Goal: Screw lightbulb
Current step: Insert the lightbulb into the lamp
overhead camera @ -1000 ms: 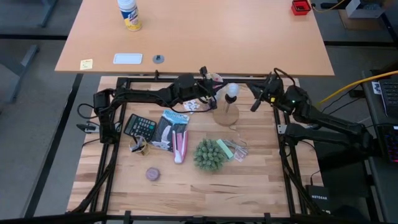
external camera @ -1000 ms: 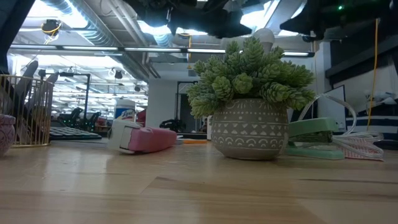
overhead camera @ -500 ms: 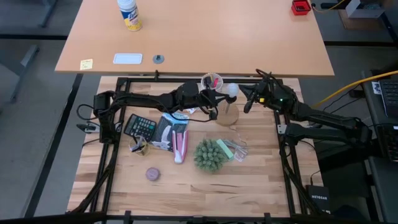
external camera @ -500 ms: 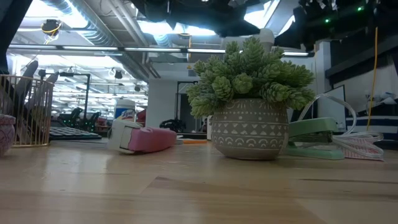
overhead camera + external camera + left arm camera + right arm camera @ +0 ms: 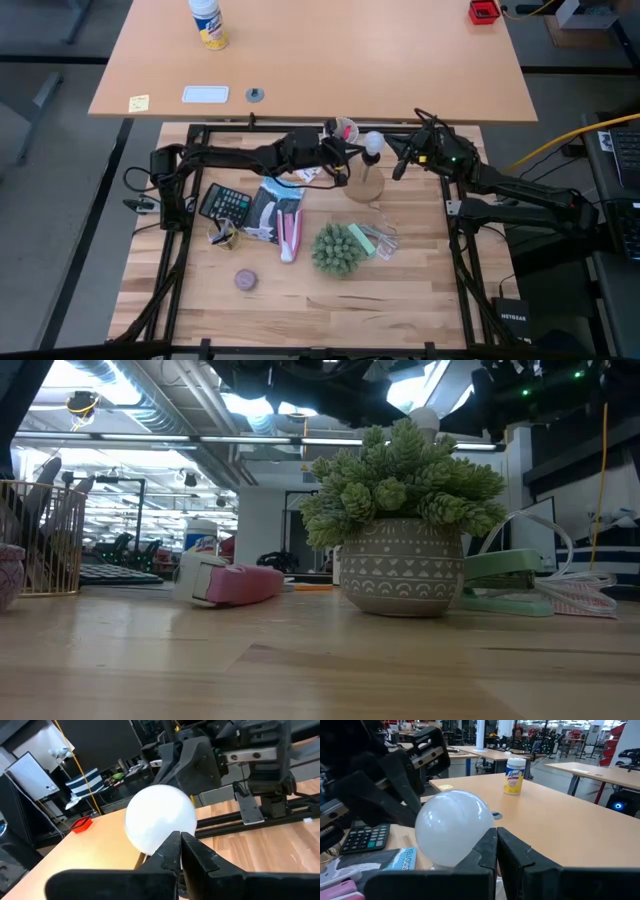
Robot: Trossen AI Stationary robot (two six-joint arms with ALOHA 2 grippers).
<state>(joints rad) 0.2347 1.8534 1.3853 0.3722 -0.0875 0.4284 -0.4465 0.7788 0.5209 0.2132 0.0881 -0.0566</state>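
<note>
The white frosted pear-shaped lightbulb [image 5: 372,145] hid its screw base. Left pincer [image 5: 345,170] and right pincer [image 5: 396,165], both closed and empty, flanked it at upper centre.

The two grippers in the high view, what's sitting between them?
The lightbulb, upright on its wooden base. In the high view the left gripper is on one side and the right gripper on the other, both shut.

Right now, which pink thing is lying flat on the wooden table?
The long pink stapler-shaped thing lies flat beside the potted plant. The other pink thing sits at the table's far edge, left of the lightbulb.
</note>
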